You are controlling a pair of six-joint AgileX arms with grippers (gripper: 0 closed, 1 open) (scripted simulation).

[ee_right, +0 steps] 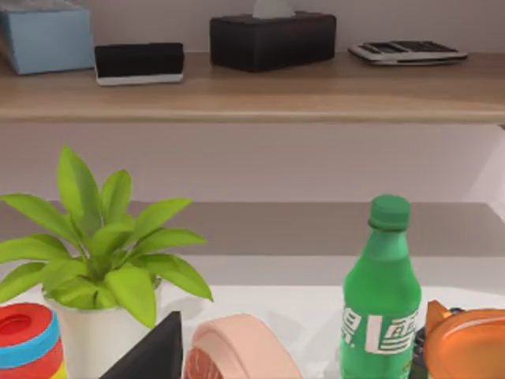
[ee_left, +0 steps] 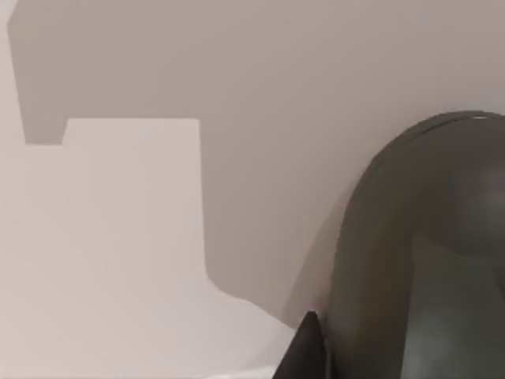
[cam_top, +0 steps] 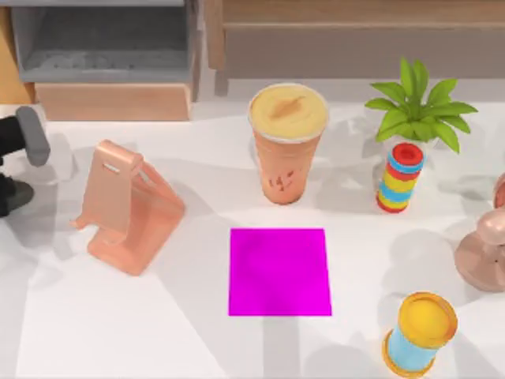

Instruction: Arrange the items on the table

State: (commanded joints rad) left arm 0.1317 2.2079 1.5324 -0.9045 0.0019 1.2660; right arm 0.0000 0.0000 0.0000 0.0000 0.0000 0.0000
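Note:
My left gripper (cam_top: 11, 142) is at the table's far left edge, shut on a dark grey oval mouse (cam_top: 32, 135) that hangs tilted above the white table (cam_top: 118, 332). In the left wrist view the mouse (ee_left: 426, 253) looms close beside one black fingertip (ee_left: 308, 351). A tall orange cup (cam_top: 288, 146) with a creamy-yellow top stands upright at the back centre. A black part of my right gripper (ee_right: 150, 357) shows low in the right wrist view, near the plant.
A pink phone stand (cam_top: 130, 207) sits left of centre and a magenta square pad (cam_top: 278, 271) lies in the middle. A potted plant (cam_top: 416, 110) in a white pot, a rainbow-striped toy, a yellow-topped blue spool (cam_top: 420, 332) and a rose-coloured object (cam_top: 485, 245) crowd the right side. A green bottle (ee_right: 383, 300) stands there too.

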